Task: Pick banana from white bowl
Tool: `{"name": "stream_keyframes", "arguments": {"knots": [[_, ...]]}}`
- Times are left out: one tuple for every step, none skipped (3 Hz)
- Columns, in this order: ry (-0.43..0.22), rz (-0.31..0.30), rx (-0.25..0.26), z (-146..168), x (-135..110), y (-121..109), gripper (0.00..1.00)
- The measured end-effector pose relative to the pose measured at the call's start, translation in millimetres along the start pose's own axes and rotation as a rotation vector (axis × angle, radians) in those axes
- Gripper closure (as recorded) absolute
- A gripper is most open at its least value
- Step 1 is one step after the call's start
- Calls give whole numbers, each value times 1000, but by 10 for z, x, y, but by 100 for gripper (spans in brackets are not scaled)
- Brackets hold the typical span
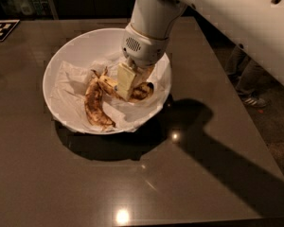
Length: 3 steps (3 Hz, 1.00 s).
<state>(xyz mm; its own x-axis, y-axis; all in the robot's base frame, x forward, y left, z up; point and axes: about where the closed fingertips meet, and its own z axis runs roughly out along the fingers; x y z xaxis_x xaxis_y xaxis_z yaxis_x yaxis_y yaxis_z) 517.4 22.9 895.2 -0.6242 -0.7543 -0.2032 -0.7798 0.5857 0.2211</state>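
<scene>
Gripper (132, 90) sat inside white bowl (48, 77), toward 2 o'clock, clenched on banana (109, 83); browner banana (96, 106) lay at its 8 o'clock, near.

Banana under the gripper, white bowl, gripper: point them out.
banana (110, 85): camera view, end left of gripper.
white bowl (91, 44): camera view, bare far wall.
gripper (133, 91): camera view, tip, down inside bowl.

Single high, near view down onto table (61, 183), tool (132, 91) in white bowl (85, 41) mid-frame.
</scene>
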Motion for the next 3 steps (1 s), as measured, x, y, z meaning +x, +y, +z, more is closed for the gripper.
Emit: {"name": "stream_keyframes", "arguments": {"knots": [[-69, -86, -87, -238, 113, 111, 100], [-141, -186, -182, -467, 219, 245, 100], [-209, -274, -257, -668, 338, 361, 100]]}}
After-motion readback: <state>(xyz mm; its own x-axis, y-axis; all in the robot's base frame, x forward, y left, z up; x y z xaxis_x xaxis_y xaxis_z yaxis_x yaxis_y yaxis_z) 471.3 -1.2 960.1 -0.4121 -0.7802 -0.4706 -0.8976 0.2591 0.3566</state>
